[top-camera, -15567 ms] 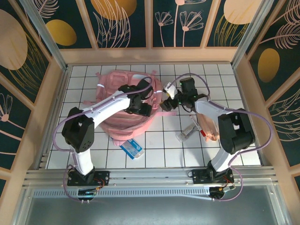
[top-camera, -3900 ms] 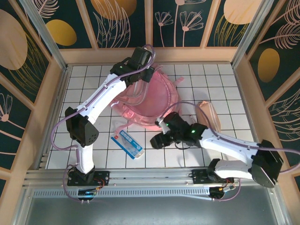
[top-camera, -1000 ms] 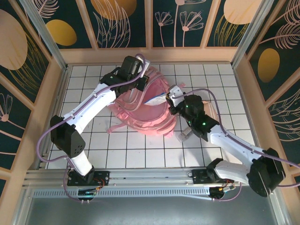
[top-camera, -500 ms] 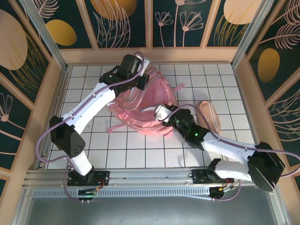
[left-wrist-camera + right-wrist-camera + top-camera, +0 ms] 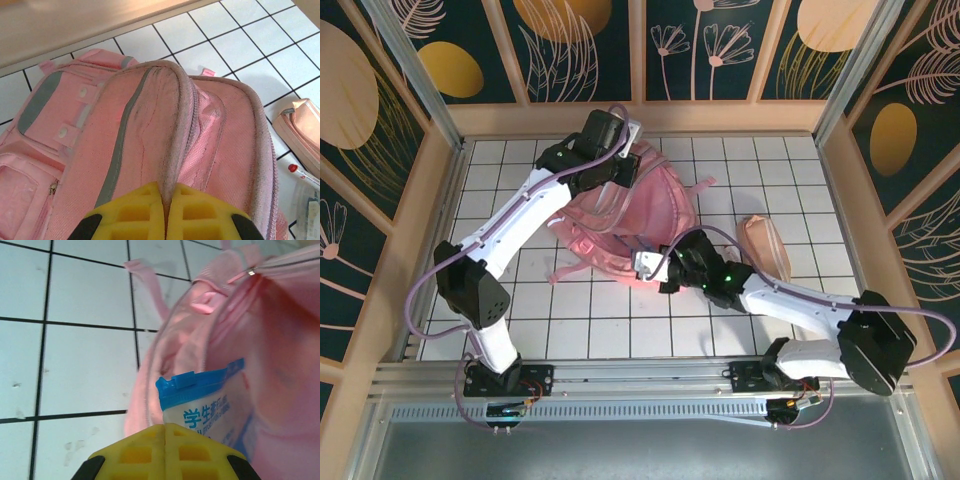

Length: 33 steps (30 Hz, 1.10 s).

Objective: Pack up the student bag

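Note:
The student bag (image 5: 640,215), a soft pink backpack, lies in the middle of the tiled table. My left gripper (image 5: 612,168) is at its far end. In the left wrist view the left gripper (image 5: 165,192) is shut on a raised fold of the student bag (image 5: 150,125) beside the zip. My right gripper (image 5: 658,270) is at the bag's near edge, shut on a white pouch (image 5: 644,264). In the right wrist view the right gripper (image 5: 165,427) pinches this blue-topped white pouch (image 5: 207,402) at the mouth of the student bag (image 5: 272,345).
A pink pencil case (image 5: 763,246) lies right of the bag, and its corner shows as the pink pencil case (image 5: 300,125) in the left wrist view. A red-tipped pen (image 5: 301,171) lies beside it. A pink strap (image 5: 568,272) trails left. Wooden walls (image 5: 640,118) ring the table.
My right gripper has carried the pouch from over the bag's top down and left to its near edge. The left gripper keeps its hold at the far end.

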Each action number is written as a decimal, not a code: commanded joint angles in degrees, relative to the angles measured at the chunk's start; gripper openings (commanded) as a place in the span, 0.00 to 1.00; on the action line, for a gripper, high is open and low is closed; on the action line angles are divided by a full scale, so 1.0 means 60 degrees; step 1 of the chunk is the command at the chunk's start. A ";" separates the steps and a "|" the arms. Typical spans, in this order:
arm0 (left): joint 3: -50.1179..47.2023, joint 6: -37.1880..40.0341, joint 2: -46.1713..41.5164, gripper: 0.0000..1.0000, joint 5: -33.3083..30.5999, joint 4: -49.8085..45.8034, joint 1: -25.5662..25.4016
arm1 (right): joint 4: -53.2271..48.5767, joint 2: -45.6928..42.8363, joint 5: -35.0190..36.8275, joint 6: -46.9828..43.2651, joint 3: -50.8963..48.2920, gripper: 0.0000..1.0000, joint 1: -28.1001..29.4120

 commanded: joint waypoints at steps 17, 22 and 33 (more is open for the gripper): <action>0.0462 -0.0626 -0.0109 0.00 0.0327 0.1071 -0.0022 | 0.0963 0.0204 0.1487 -0.1180 0.3166 0.00 -0.2550; 0.0550 -0.0639 -0.0094 0.00 0.0106 0.1062 -0.0022 | 0.2614 0.0495 0.3218 -0.1252 0.2904 0.00 -0.2696; 0.1691 -0.1265 0.0587 0.00 0.0088 0.0346 -0.0026 | 0.5341 0.1086 0.4439 -0.1545 0.1656 0.00 -0.2112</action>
